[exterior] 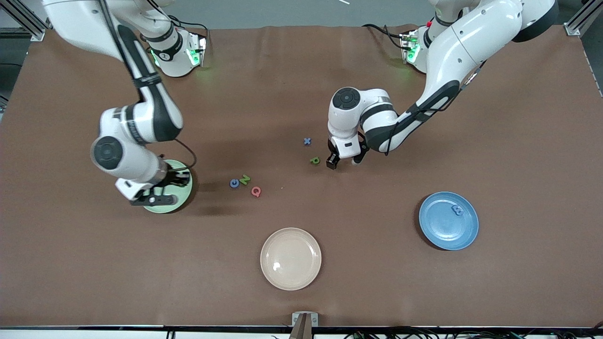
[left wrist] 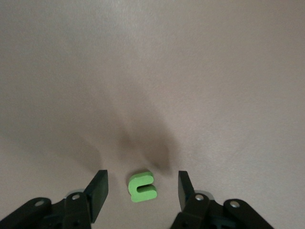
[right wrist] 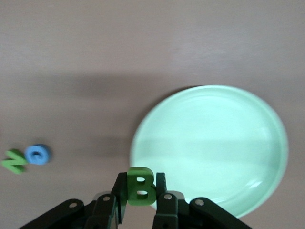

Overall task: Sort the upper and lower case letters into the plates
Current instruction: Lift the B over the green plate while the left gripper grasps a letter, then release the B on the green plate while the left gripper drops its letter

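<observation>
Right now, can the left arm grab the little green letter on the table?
Probably yes. The left gripper is open with its fingers on either side of the green letter, which lies flat on the brown table. Nothing sits between them.

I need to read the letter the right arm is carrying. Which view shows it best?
The right wrist view: the dark green B sits face-on, pinched by the right end effector at the pale green plate's edge. In the front view the arm hides the letter above that plate. The left wrist view shows only another green letter.
</observation>
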`<state>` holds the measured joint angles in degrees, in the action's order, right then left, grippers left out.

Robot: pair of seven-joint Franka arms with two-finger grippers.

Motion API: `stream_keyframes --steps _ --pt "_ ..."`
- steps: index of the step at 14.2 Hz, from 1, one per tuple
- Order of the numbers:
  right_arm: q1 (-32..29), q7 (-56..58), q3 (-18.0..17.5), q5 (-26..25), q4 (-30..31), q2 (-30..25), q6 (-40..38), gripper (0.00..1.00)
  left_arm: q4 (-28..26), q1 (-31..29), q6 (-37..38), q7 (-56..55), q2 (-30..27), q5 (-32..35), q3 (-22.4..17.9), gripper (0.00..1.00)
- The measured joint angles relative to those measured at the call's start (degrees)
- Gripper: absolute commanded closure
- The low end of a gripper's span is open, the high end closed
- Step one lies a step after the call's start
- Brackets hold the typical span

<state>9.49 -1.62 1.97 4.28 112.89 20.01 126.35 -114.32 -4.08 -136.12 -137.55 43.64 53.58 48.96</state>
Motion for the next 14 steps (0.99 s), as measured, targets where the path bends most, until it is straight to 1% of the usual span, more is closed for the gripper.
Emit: stream_keyframes --steps 3,4,6,7,8,9,10,11,13,14 --pt "-5.74 6.3 0.04 0.07 2.53 0.66 1.68 1.0 0.07 0.01 -0.27 -0.01 1.87 0.0 -0.03 0.37" --pt "-6.94 7.53 0.04 0.07 4.41 0.98 3.91 1.0 0.16 0.03 -0.38 -0.01 2.29 0.0 -0.02 0.41" --pt "-7.96 8.65 0.01 0.07 7.79 1.74 7.5 1.0 0.28 0.13 -0.39 -0.01 2.39 0.0 0.04 0.59" --pt "-7.97 8.76 -0.14 0.07 8.7 2.03 8.18 0.99 0.37 0.16 -0.43 -0.01 2.38 0.0 0.14 0.66" --pt "-7.91 8.77 -0.46 0.07 9.11 2.29 8.28 0.96 0.54 0.18 -0.45 0.0 2.38 0.0 0.23 0.74" --pt "-7.73 8.77 -0.77 0.07 9.33 2.54 8.29 0.88 0.71 0.2 -0.45 0.0 2.38 0.0 0.28 0.85" --pt "-7.49 8.77 -0.95 0.07 9.5 2.78 8.29 0.71 0.92 0.15 -0.5 0.0 2.33 0.0 0.44 0.91" --pt "-7.31 8.76 -1.07 0.07 9.63 2.97 8.29 0.57 1.29 0.23 -0.47 0.11 2.34 0.01 0.23 0.95" --pt "-7.22 8.76 -1.11 0.07 9.77 3.11 8.3 0.57 2.22 0.06 -0.48 1.2 2.38 0.03 -0.39 0.98" --pt "-7.23 8.76 -1.11 0.07 9.79 3.16 8.36 0.51 2.98 -0.15 -0.44 2.27 2.37 0.06 -0.58 0.99"
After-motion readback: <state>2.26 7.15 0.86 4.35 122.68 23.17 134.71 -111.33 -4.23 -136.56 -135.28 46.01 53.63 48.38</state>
